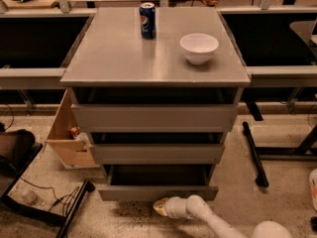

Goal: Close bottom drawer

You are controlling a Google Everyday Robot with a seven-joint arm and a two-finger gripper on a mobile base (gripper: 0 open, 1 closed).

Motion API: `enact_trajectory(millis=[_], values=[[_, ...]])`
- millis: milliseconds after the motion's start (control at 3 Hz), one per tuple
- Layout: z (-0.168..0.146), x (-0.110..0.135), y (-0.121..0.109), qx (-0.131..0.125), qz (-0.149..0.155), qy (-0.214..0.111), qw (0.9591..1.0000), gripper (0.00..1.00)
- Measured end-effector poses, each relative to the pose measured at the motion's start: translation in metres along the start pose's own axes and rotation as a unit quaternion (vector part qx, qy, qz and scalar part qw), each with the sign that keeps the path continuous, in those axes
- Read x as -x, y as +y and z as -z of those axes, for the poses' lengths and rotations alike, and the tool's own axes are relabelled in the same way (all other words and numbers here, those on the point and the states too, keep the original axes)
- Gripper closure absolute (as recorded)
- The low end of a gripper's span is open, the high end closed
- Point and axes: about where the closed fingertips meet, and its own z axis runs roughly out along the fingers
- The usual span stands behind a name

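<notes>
The grey cabinet (153,58) has three drawers. The bottom drawer (157,192) is the lowest and is pulled out a short way; its dark grey interior (158,175) shows behind the plain front. The middle drawer front (157,153) and the top drawer front (154,117) sit above it. My gripper (159,207) is at the end of the white arm (208,218), low near the floor, just in front of and slightly below the bottom drawer's front, close to its middle.
A blue soda can (147,20) and a white bowl (199,47) stand on the cabinet top. A wooden box (69,133) stands left of the cabinet. Black cables and a frame (54,202) lie at the lower left. A black table leg (254,155) lies on the floor at the right.
</notes>
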Motion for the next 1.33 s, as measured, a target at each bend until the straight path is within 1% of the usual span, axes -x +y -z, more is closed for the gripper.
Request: enact_trajectory(millis=[333, 667, 1000, 1333], values=[[0.0005, 0.0207, -0.0336, -0.024, 0.026, -0.009, 0.9993, 1.00], [0.0013, 0.0199, -0.0324, -0.024, 0.026, -0.009, 0.9993, 1.00], [0.0013, 0.0199, -0.0324, -0.024, 0.026, -0.009, 0.9993, 0.82], [0.0012, 0.0199, -0.0323, -0.024, 0.026, -0.009, 0.9993, 0.51]])
